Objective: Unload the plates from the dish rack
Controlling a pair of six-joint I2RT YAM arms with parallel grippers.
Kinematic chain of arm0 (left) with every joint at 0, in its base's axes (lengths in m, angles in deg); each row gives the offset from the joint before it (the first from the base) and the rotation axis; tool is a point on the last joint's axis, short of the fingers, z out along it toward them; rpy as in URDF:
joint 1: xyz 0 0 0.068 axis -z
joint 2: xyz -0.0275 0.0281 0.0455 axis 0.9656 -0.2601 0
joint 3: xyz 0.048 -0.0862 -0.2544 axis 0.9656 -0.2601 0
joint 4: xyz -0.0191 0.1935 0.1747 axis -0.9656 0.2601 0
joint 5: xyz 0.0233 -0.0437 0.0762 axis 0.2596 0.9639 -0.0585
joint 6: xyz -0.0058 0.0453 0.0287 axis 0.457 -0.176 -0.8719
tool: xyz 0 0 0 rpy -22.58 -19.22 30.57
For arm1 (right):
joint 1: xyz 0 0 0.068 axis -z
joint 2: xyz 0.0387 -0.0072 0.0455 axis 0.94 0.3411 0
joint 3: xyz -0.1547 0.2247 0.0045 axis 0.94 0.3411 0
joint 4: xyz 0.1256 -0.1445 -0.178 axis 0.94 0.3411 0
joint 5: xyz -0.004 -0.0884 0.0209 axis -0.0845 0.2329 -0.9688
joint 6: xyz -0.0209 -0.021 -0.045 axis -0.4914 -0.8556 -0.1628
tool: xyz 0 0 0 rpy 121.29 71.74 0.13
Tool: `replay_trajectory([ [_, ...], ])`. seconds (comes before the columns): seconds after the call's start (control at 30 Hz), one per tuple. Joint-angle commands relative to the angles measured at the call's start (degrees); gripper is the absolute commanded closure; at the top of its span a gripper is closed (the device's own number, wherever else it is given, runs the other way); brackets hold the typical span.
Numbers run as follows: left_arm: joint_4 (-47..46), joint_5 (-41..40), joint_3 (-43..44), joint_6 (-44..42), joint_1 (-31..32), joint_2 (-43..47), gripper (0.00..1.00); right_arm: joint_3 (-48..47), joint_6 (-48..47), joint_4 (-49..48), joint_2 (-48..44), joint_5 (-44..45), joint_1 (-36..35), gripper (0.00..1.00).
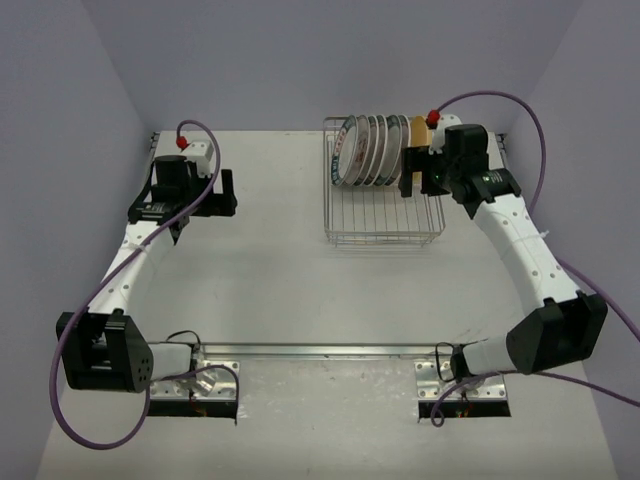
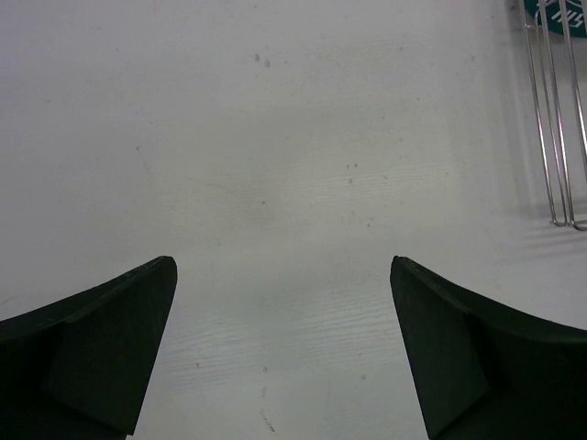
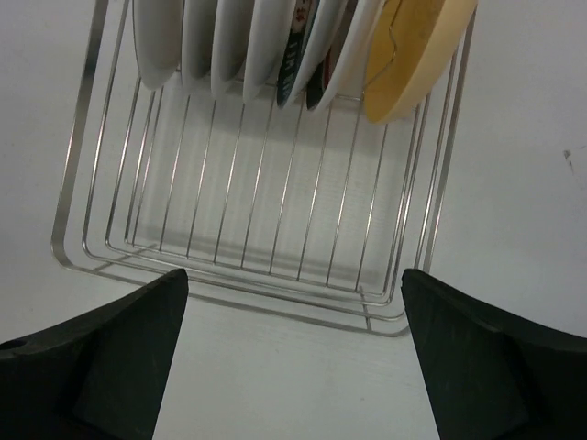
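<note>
1. The plates (image 1: 370,150) stand on edge in a left-right row at the far end of the dish rack (image 1: 385,215), with the tan plate (image 3: 413,55) rightmost.
2. The right jaws, wide open and empty, hover just beside it. The left jaws, equally open and empty, sit well apart over the surface (image 2: 275,137).
3. Plate tops are cropped in the right wrist view.

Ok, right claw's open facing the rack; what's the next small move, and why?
Probably ease the right claw forward onto the rim of the tan-yellow plate: it stands at the row's right end, nearest that open claw, with all plates in the dish rack.
</note>
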Motion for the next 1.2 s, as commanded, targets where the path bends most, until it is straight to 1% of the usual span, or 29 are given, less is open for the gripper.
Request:
replay_trajectory([
  [0.0, -2.5, -2.0, 0.1, -0.2, 0.4, 2.4, 0.0, -10.6, 3.0, 1.0, 6.9, 2.6, -2.9, 0.03],
  [0.03, -2.5, -1.7, 0.0, -0.2, 0.4, 2.7, 0.0, -12.6, 3.5, 0.9, 8.5, 2.9, -3.8, 0.06],
  [0.07, -2.9, -2.1, -0.1, 0.1, 0.4, 3.0, 0.0, -13.7, 4.0, 0.7, 9.4, 3.3, -4.3, 0.12],
  [0.1, -3.0, -2.8, -0.2, 0.4, 0.4, 3.2, 0.0, -16.1, 4.1, 0.8, 11.4, 3.9, -5.3, 0.15],
  [0.2, -3.0, -5.0, -0.2, 0.9, 0.4, 3.2, 0.0, -26.6, 4.0, 3.0, 19.4, 7.0, -9.3, 0.21],
  [0.27, -2.7, -6.6, -0.2, 1.0, 0.4, 3.0, 0.0, -29.8, 4.0, 2.5, 22.3, 9.9, -10.9, 0.26],
  [0.37, -2.3, -7.3, -0.3, 1.2, 0.4, 3.3, 0.0, -32.2, 5.1, 0.1, 26.4, 15.2, -13.0, 0.34],
  [0.47, -2.1, -7.7, -0.5, 1.5, 0.4, 3.6, 0.0, -34.8, 6.9, -0.7, 30.5, 16.4, -13.5, 0.38],
  [0.5, -2.0, -7.7, -0.6, 1.5, 0.4, 3.9, 0.0, -36.9, 8.0, -1.0, 32.9, 17.0, -13.7, 0.43],
  [0.53, -2.0, -7.7, -0.6, 1.5, 0.4, 4.0, 0.0, -39.3, 8.1, -1.1, 34.1, 17.9, -14.1, 0.44],
  [0.63, -1.7, -9.5, -0.8, 1.3, 0.4, 4.3, 0.0, -43.2, 8.3, -1.2, 38.2, 18.9, -14.5, 0.46],
  [0.83, -2.0, -10.2, -2.1, 1.2, 0.4, 5.0, 0.0, -45.9, 7.9, -3.8, 42.0, 22.1, -15.2, 0.5],
  [1.17, -2.5, -11.4, -1.9, 1.3, 0.4, 3.9, 0.0, -45.8, 6.4, -9.3, 46.0, 26.9, -17.0, 0.59],
])
